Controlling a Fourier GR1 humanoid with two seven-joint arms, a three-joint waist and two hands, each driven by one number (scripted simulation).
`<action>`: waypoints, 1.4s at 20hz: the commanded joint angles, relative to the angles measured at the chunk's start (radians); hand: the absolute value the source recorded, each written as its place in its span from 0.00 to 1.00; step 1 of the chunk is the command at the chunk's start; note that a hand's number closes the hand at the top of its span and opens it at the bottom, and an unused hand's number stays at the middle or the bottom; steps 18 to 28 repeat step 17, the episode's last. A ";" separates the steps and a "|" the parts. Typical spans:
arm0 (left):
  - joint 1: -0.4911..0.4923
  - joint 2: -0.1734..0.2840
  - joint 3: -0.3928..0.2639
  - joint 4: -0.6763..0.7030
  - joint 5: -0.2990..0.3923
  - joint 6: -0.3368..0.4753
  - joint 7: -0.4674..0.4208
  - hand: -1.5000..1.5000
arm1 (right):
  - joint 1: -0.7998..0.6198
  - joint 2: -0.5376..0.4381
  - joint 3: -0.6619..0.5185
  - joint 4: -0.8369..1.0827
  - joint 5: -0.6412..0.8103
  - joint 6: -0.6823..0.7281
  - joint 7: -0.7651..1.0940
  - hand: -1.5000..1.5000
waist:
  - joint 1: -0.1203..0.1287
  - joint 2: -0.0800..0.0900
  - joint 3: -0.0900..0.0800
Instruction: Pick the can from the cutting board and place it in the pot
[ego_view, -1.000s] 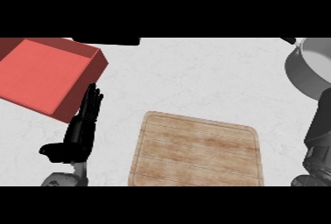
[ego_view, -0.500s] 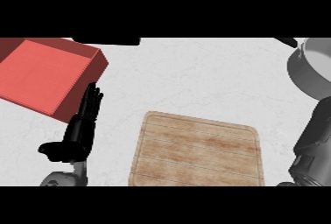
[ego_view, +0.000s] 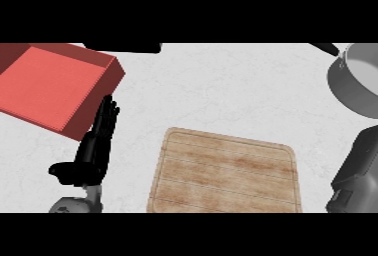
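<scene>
The wooden cutting board (ego_view: 225, 172) lies at the lower middle of the counter with nothing on it. No can shows anywhere in the view. The grey pot (ego_view: 358, 80) stands at the upper right, cut off by the view's edge, and what shows of its inside looks bare. My left hand (ego_view: 92, 150) rests open to the left of the board, fingers straight and pointing away from me. Of my right arm only a grey forearm (ego_view: 358, 172) shows at the right edge, below the pot; its hand is out of sight.
A red box (ego_view: 52, 82) sits at the upper left, close to my left hand's fingertips. A black object (ego_view: 122, 47) lies at the top edge. White counter (ego_view: 221, 90) stretches between board and pot.
My right forearm has shifted slightly at the right edge. The left hand and board have stayed in place, but the pot has shifted slightly.
</scene>
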 joint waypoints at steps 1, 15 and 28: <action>0.003 0.007 0.015 0.043 0.009 -0.022 -0.032 0.50 | -0.013 0.000 0.008 0.025 0.047 -0.123 0.193 0.00 | 0.002 0.001 -0.001; 0.026 0.024 0.009 -0.004 0.016 -0.048 -0.010 0.50 | 0.099 0.000 -0.018 -0.135 0.028 -0.169 0.192 0.00 | 0.013 -0.014 -0.002; 0.021 0.015 0.016 0.026 0.013 -0.039 -0.025 0.50 | 0.094 0.000 -0.027 -0.152 0.025 -0.150 0.191 0.00 | 0.011 -0.011 -0.003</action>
